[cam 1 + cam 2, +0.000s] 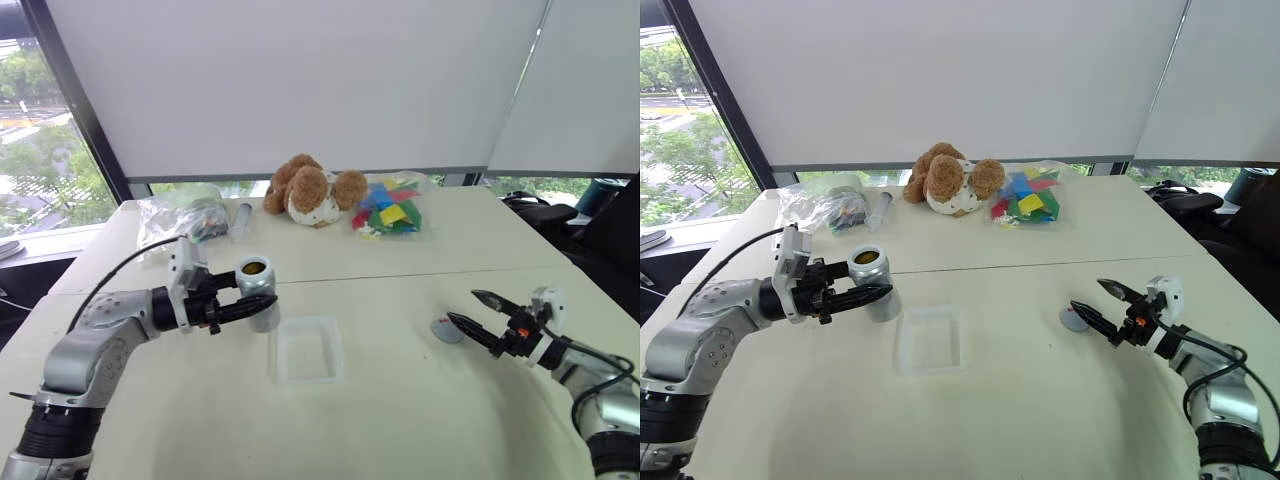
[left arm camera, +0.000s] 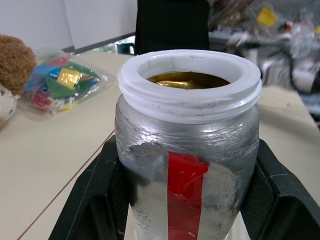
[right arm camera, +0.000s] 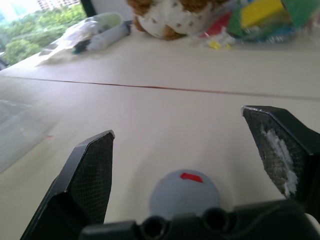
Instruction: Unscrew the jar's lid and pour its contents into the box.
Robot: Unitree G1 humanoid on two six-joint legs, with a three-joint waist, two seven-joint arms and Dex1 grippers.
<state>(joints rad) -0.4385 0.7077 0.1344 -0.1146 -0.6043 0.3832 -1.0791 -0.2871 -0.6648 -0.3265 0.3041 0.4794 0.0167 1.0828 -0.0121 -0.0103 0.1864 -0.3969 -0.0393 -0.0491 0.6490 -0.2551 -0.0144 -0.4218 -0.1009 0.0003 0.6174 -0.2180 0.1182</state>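
Both my left gripper's (image 1: 243,302) fingers pinch the upright jar (image 1: 256,291), box (image 1: 305,349) just right, below it.

The right gripper (image 3: 185,170) has its two black fingers (image 3: 90,175) spread wide apart, with nothing clamped between them. The lid (image 3: 184,192), a round grey disc with a small red mark on top, lies flat on the pale counter (image 3: 165,115) in the gap between them, touching neither. Far across the counter sit a brown and white stuffed toy (image 3: 172,17), a clear bag of coloured blocks (image 3: 265,20) beside it, and another clear plastic bag (image 3: 85,32).
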